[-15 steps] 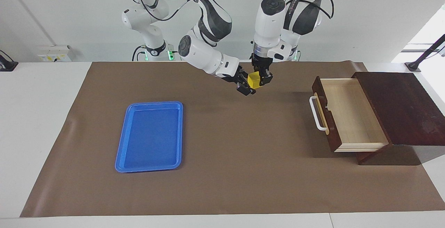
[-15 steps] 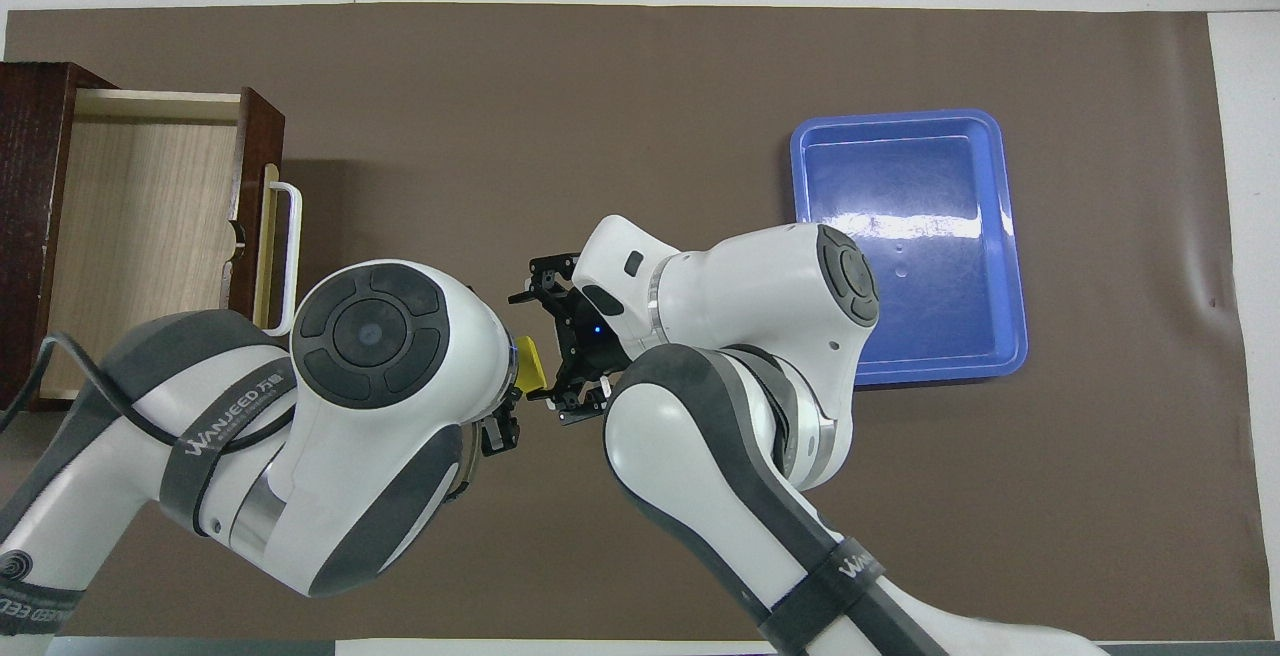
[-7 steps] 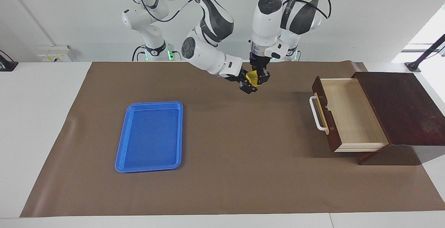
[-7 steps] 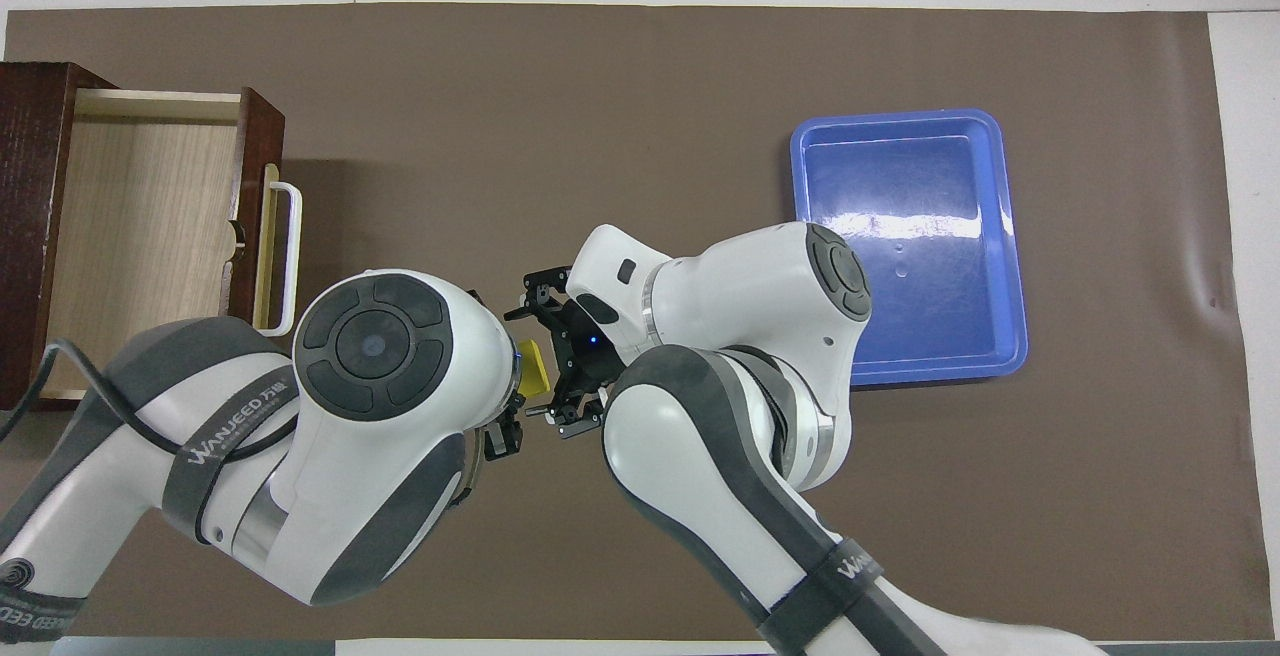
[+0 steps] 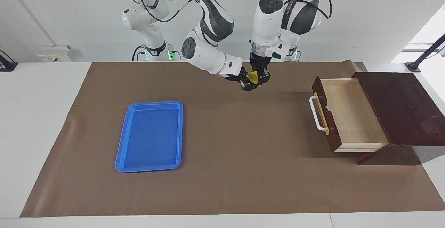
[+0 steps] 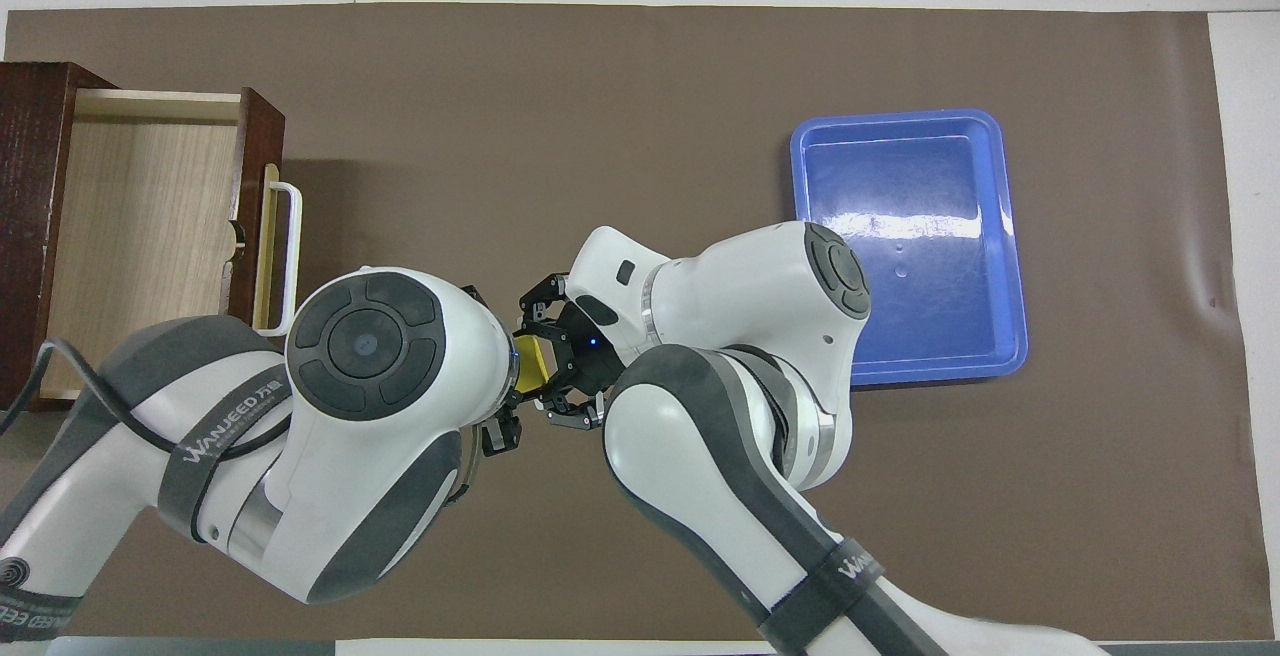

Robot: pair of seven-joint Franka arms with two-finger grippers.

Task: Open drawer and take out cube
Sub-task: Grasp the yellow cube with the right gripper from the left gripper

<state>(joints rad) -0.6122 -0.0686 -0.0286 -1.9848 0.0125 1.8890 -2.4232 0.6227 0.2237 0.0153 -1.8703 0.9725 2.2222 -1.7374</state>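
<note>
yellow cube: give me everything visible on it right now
The cube is small, solid bright yellow, plastic-looking, mostly hidden by black jaws. It is up in the air over the brown mat, out of the open drawer, tilted rather than square to the table. The left gripper comes down on it from above, shut on it; the right gripper meets it from the side, still closing on it. Nothing else touches it.

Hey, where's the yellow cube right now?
The yellow cube is in the air over the brown mat, gripped by the left gripper, with the right gripper closing on it, out of the open drawer.
</note>
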